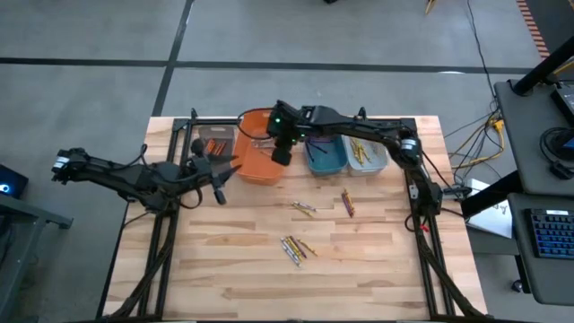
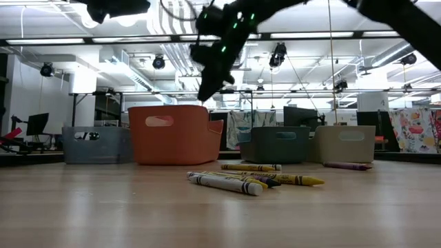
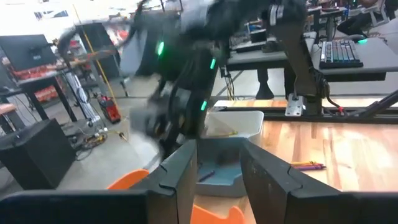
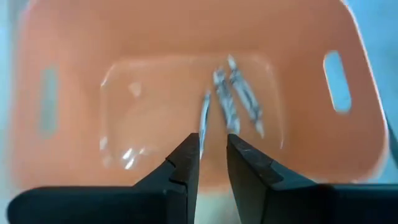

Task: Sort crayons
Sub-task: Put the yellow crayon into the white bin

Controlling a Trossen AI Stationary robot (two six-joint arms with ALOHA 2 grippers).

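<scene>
Step in hand: release into the orange plastic bin (image 1: 260,160). The right gripper (image 4: 211,155) hangs directly above that bin, its jaws parted by a narrow gap with nothing between them; greyish wax crayons (image 4: 231,99), apparently several, lie on the bin floor below. Open fully and rise straight before moving off. More loose crayons (image 1: 296,247) lie on the wooden desk (image 1: 359,278) in front of the bin. The left gripper (image 3: 219,180) waits beside the bin, jaws parted, empty.
</scene>
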